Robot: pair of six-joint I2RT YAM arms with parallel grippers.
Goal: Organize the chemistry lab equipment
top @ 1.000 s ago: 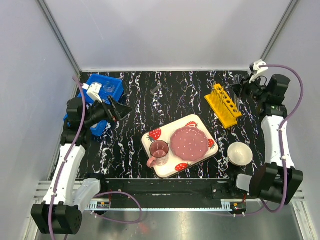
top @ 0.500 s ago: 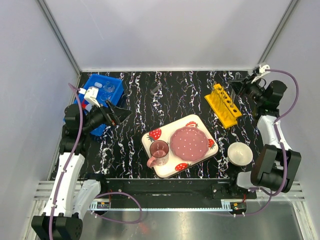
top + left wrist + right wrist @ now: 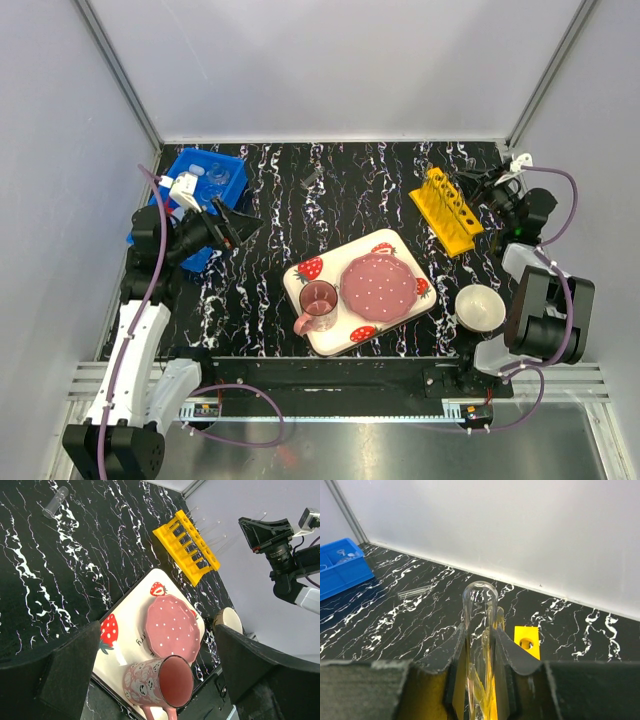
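My right gripper [image 3: 481, 639] is shut on a thin clear glass tube [image 3: 480, 605], rounded end up, just above the far end of the yellow holed rack [image 3: 526, 643]. Seen from above, that gripper [image 3: 482, 182] hangs at the rack's [image 3: 447, 210] right far corner. A second tube [image 3: 310, 178] lies loose on the black table toward the back. My left gripper [image 3: 240, 222] stands open and empty beside the blue bin [image 3: 215, 172], which holds clear glassware. In the left wrist view its wide-apart fingers [image 3: 60, 675] frame the tray.
A strawberry-print tray [image 3: 305, 272] with a pink plate [image 3: 380, 285] and pink cup [image 3: 318, 300] sits at the front centre. A white bowl [image 3: 480, 307] stands right of it, close to the right arm's base. Walls enclose the table on three sides.
The right arm has folded back toward its base, its wrist shifting slightly nearer, the tube still gripped near the rack. The left arm has barely moved.
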